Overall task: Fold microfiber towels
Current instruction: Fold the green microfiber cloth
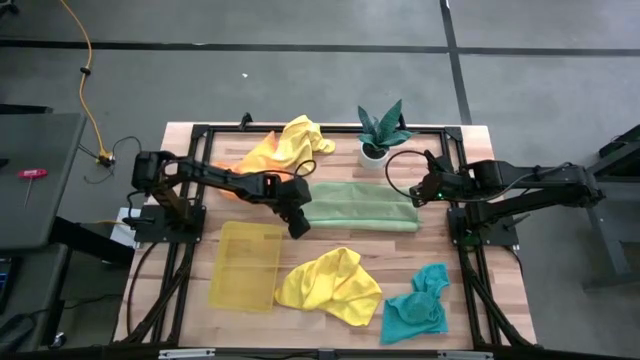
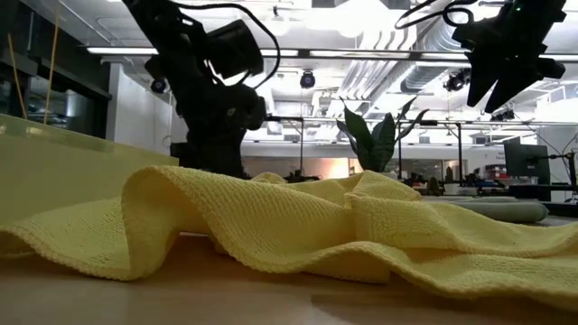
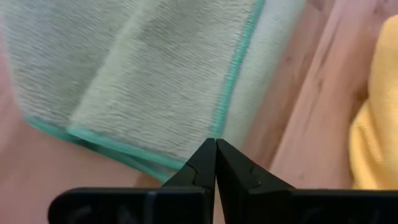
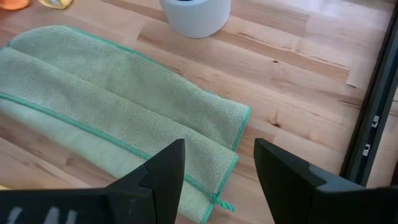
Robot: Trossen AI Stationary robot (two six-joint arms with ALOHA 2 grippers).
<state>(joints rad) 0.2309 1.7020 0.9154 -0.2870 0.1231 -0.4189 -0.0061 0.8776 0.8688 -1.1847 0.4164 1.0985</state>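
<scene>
Olive-green towel (image 1: 362, 206) is lying folded, long axis running between the 2 arms. Left gripper (image 1: 298, 222), fingers together, is being held at 1 end; right gripper (image 1: 420, 190), fingers apart, above the other.

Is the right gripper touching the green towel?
Apart. Right wrist view: the right gripper hangs open above the green towel, wood and cloth showing between its fingers.
</scene>
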